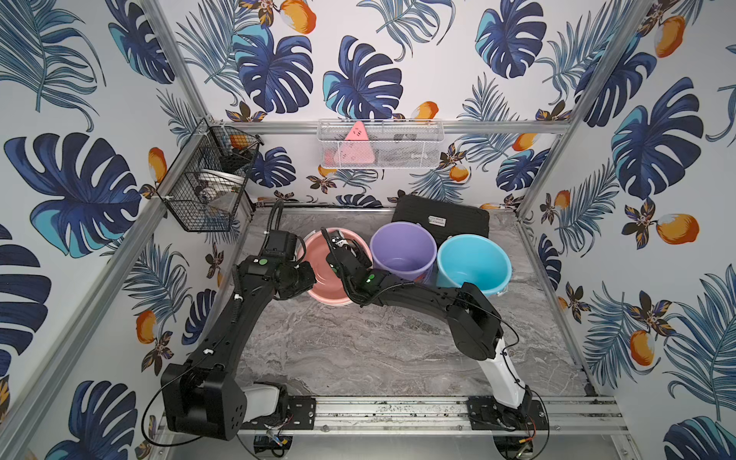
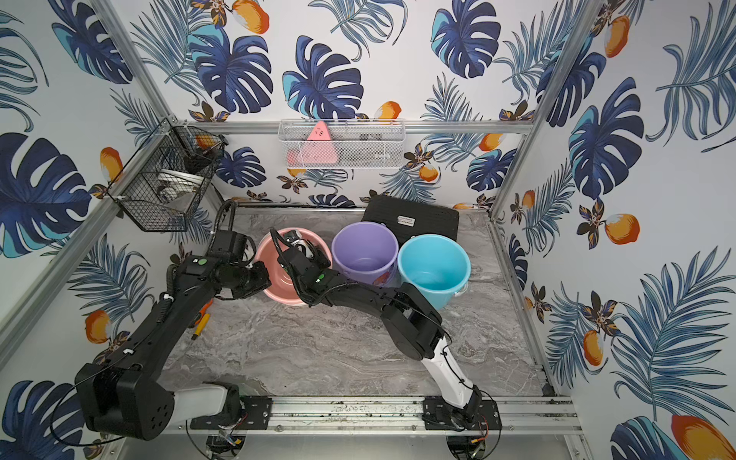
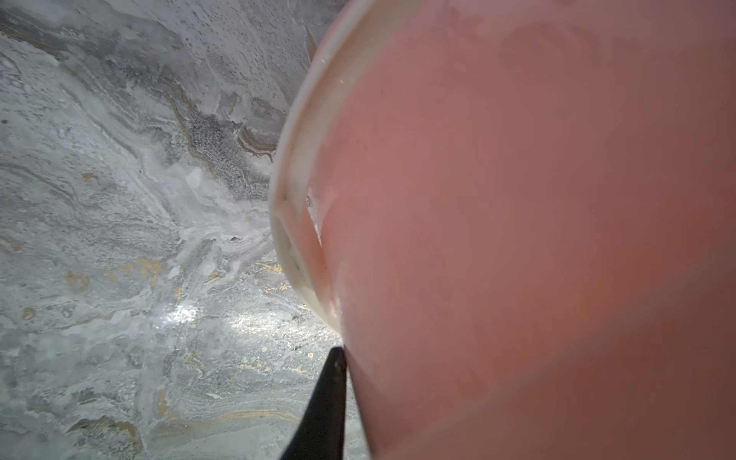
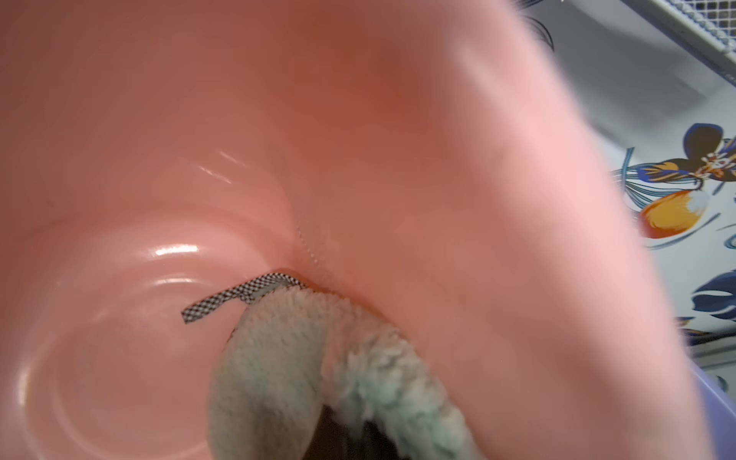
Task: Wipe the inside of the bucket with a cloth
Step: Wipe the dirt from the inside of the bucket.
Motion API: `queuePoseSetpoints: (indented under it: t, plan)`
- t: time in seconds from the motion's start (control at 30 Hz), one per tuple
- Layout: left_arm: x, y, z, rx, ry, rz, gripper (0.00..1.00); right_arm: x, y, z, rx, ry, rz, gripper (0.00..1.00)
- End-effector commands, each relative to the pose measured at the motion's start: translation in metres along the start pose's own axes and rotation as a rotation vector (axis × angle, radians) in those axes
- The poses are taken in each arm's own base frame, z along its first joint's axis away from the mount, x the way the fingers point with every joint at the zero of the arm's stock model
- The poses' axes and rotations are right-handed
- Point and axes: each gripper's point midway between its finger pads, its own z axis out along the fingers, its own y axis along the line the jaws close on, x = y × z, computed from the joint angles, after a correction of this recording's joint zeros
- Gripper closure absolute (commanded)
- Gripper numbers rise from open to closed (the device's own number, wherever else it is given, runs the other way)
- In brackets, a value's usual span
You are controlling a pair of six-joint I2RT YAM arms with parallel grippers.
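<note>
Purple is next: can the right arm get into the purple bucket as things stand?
Probably yes: the purple bucket stands upright and open-mouthed beside the pink bucket, where the right pincer holds the cloth. Nothing covers it; the arm must lift out first.

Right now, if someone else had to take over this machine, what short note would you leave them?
Left pincer: shut, seemingly pinching the rim of the pink plastic bucket.
Right pincer: shut on the fluffy pale grey-green cloth, high inside that bucket, near its rim.
Done: cloth grasped and brought inside.
Left: wiping the inside; how much is already wiped cannot be told.
</note>
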Motion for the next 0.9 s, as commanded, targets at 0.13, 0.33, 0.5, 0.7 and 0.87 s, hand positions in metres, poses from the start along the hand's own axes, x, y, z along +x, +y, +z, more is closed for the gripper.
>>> queuePoseSetpoints:
  t: [0.13,0.33,0.5,0.7,0.87]
  plan:
    - [-0.024,0.000,-0.003,-0.026,-0.092,-0.025,1.00,0.037,-0.018,-0.029,0.005,0.168,0.052,1.00]
    - [-0.027,-0.001,0.000,-0.024,-0.096,-0.035,1.00,0.054,0.033,-0.060,-0.272,0.297,0.114,1.00]
    - [-0.027,-0.002,0.001,-0.012,-0.102,-0.049,1.00,0.044,0.097,-0.102,-0.527,0.311,0.112,1.00]
    - [-0.024,0.001,0.005,-0.019,-0.097,-0.052,1.00,0.028,0.133,-0.147,-0.784,0.296,0.246,1.00]
    - [-0.025,0.005,0.005,-0.038,-0.108,-0.059,1.00,0.029,0.129,-0.171,-0.875,0.350,0.292,1.00]
